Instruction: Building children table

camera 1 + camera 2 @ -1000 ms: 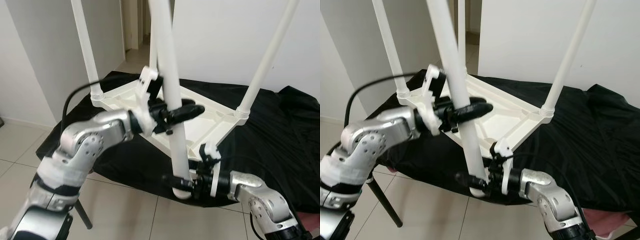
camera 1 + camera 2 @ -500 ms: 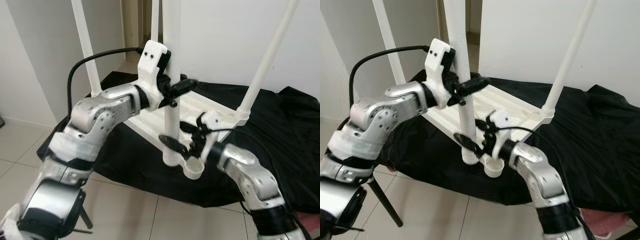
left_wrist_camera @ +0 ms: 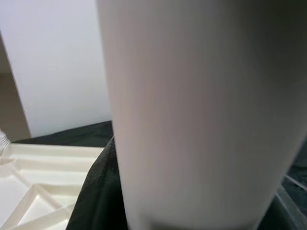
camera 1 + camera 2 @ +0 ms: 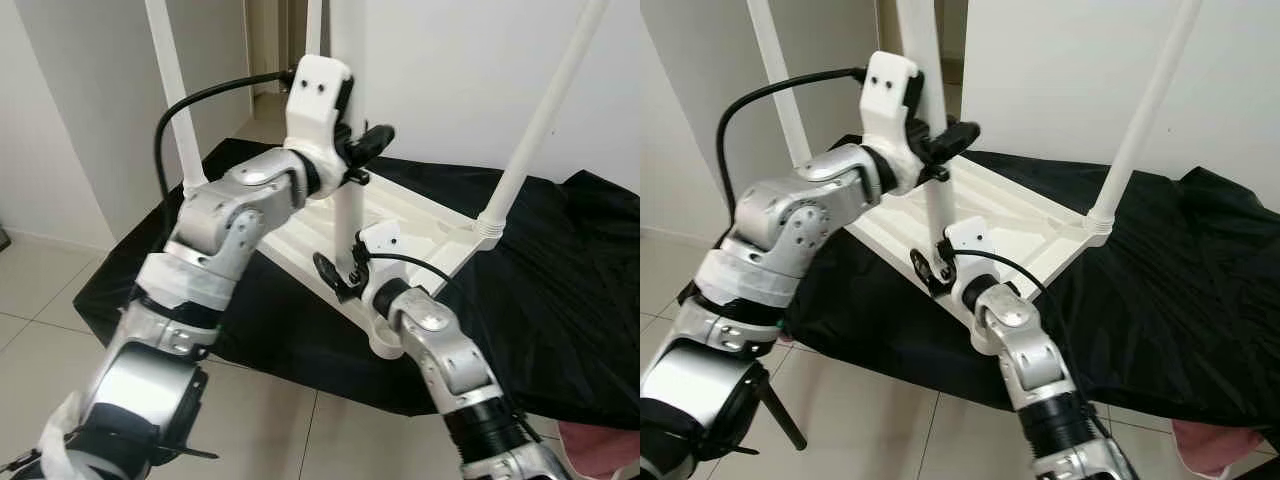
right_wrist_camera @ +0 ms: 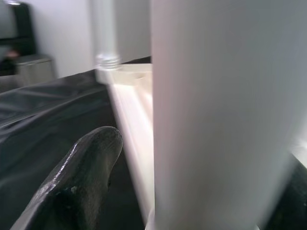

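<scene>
Leg [image 4: 349, 215] now upright, near tabletop [image 4: 425, 228] corner

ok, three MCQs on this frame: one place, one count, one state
1. Where does the left gripper hold the leg?
A. near its foot
B. high, above the right gripper
C. on the cloth

2. How many other legs already stand on the tabletop?
A. one
B. three
C. five

3. The leg being held is
A. lying flat
B. upright
C. snapped in two

Answers: 1 B, the left gripper sits above the right on the leg. 2 B, three white posts rise from the corners. 3 B, it stands vertical by the empty socket.
</scene>
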### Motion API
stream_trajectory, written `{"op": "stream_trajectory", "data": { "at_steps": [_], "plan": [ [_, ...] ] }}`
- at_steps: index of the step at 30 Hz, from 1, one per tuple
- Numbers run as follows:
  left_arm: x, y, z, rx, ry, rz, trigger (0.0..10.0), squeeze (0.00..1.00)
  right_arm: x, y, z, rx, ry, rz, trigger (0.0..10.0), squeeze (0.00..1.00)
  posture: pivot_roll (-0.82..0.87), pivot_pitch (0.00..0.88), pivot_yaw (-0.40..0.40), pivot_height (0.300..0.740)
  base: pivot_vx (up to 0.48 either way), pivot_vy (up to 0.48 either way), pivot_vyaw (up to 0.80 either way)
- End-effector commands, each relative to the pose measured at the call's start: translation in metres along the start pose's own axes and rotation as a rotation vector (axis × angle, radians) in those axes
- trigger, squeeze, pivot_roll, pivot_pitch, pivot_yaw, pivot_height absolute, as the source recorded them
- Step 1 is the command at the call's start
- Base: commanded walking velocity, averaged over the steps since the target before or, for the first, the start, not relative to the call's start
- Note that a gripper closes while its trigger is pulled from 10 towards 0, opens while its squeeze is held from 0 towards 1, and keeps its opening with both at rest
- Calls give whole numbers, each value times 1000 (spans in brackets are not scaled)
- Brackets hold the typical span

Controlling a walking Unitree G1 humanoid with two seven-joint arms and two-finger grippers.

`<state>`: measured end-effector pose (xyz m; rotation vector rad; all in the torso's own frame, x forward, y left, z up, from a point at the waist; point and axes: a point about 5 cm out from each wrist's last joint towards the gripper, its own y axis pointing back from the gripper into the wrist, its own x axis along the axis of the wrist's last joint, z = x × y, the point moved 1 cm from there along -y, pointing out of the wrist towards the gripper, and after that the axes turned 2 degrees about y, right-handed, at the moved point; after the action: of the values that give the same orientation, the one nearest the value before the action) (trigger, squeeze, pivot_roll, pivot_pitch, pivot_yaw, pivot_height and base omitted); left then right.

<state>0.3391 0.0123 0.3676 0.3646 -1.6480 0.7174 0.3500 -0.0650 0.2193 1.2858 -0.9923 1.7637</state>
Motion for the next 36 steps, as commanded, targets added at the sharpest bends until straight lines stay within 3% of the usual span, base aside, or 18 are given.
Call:
{"op": "stream_trajectory", "data": {
  "at_steps": [1,7,16,17,18,19,31,32,33,34,36],
  "plan": [
    [9,-5,5,31,-19,40,10000,0,0,-3,6,-76,26,13,10000,0,14,93,6,740,0,0,0],
    [7,-11,16,19,9,58,10000,0,4,-9,9,-185,41,45,10000,0,19,94,7,740,0,0,0],
    [5,-11,18,17,-1,52,10000,0,2,-9,10,-204,70,51,10000,0,28,92,1,740,0,0,0],
    [5,-12,18,20,-5,53,10000,0,1,-9,9,-206,77,53,1647,0,28,90,1,740,0,0,0],
    [5,-12,18,20,-5,53,10000,0,1,-9,9,-206,77,53,1647,0,28,90,1,740,0,0,0],
    [5,-12,19,21,-8,54,10000,0,-2,-8,8,-198,91,51,0,0,28,92,1,740,0,0,0],
    [1,-15,27,-6,-37,55,10000,0,-11,-4,13,-234,76,30,0,0,23,96,3,740,0,0,0],
    [1,-14,29,-21,-31,64,10000,0,-11,-3,14,-243,55,26,3686,0,23,96,3,740,0,0,0],
    [1,-14,29,-21,-31,64,10000,0,-11,-3,14,-243,55,26,3686,0,23,96,3,740,0,0,0],
    [1,-14,30,-33,-3,77,10000,1000,-12,-4,15,-252,30,23,10000,0,23,96,3,740,0,0,0],
    [1,-13,31,-46,7,81,10000,1000,-11,-4,16,-258,13,23,10000,0,22,96,4,740,0,0,0]
  ]
}}
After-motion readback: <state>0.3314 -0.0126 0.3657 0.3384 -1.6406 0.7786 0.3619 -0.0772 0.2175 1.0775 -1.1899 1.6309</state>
